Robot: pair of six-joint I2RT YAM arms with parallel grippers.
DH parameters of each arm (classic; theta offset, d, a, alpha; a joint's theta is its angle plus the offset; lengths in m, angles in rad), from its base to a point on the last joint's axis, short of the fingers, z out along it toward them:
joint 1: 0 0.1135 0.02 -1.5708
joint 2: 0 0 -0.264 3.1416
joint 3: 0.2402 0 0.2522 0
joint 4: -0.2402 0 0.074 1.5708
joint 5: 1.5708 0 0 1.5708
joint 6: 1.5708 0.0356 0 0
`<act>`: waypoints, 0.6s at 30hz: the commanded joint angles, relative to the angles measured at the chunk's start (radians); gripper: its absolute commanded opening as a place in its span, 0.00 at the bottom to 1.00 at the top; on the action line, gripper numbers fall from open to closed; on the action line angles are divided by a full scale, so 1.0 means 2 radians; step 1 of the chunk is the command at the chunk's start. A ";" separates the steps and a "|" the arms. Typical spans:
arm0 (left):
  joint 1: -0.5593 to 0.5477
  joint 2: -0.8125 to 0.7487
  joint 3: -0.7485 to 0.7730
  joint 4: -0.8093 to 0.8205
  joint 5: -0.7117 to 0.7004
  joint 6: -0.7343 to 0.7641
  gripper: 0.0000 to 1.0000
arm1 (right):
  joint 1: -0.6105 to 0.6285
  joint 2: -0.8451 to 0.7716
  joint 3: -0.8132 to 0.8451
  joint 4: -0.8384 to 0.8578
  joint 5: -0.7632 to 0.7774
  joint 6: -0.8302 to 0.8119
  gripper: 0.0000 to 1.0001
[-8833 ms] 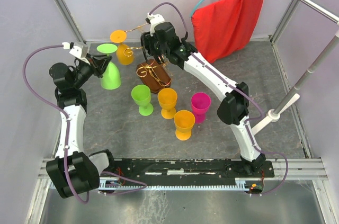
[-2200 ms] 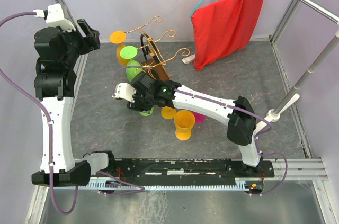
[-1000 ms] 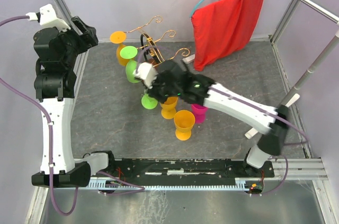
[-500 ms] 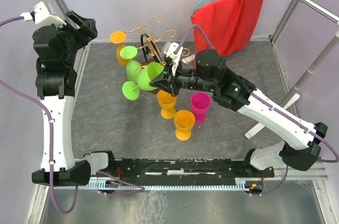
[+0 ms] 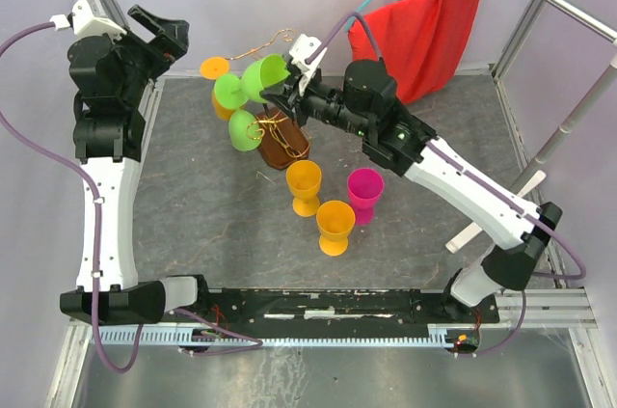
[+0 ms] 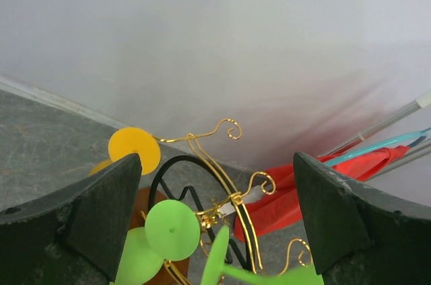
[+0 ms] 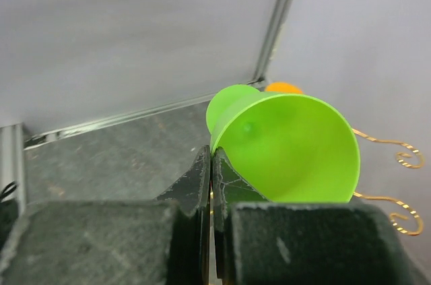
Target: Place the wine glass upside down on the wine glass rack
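Two fingers of right gripper [image 5: 286, 92] pressed together on rim of green wine glass [image 5: 264, 75]. Glass lies tipped sideways, held up just beside top of gold wire rack [image 5: 281, 134]. Left gripper [image 5: 172, 34] spread wide, empty, raised high to left of rack. Second green glass [image 5: 241, 126] and orange glass [image 5: 214, 68] hang on rack. Pink glass [image 5: 365, 188] upright on table [image 5: 193, 225] nearby.
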 commanded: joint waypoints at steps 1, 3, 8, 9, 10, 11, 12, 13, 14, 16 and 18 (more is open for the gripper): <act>0.002 -0.012 0.008 0.062 0.015 -0.045 0.98 | -0.019 0.027 0.029 0.107 0.055 -0.038 0.01; 0.002 -0.013 -0.005 0.087 0.027 -0.071 0.95 | -0.024 0.046 0.033 0.136 0.070 -0.049 0.01; 0.002 -0.003 -0.022 0.144 0.057 -0.150 0.88 | -0.030 0.085 0.037 0.229 0.086 -0.058 0.01; 0.002 0.000 -0.023 0.152 0.062 -0.165 0.86 | -0.030 0.093 0.038 0.249 0.087 -0.059 0.01; 0.003 0.002 -0.026 0.164 0.068 -0.179 0.85 | -0.030 0.101 0.040 0.269 0.089 -0.059 0.01; 0.002 0.004 -0.031 0.175 0.073 -0.196 0.83 | -0.030 0.108 0.042 0.291 0.090 -0.059 0.01; 0.002 0.004 -0.037 0.186 0.075 -0.212 0.82 | -0.030 0.117 0.047 0.306 0.090 -0.059 0.01; 0.002 0.002 -0.045 0.199 0.077 -0.228 0.81 | -0.030 0.125 0.051 0.317 0.091 -0.059 0.01; 0.002 0.000 -0.057 0.211 0.078 -0.245 0.81 | -0.030 0.132 0.056 0.329 0.093 -0.058 0.01; 0.002 -0.004 -0.075 0.228 0.079 -0.268 0.80 | -0.030 0.144 0.062 0.354 0.094 -0.052 0.01; 0.002 -0.007 -0.090 0.232 0.080 -0.280 0.80 | -0.030 0.155 0.069 0.375 0.091 -0.045 0.01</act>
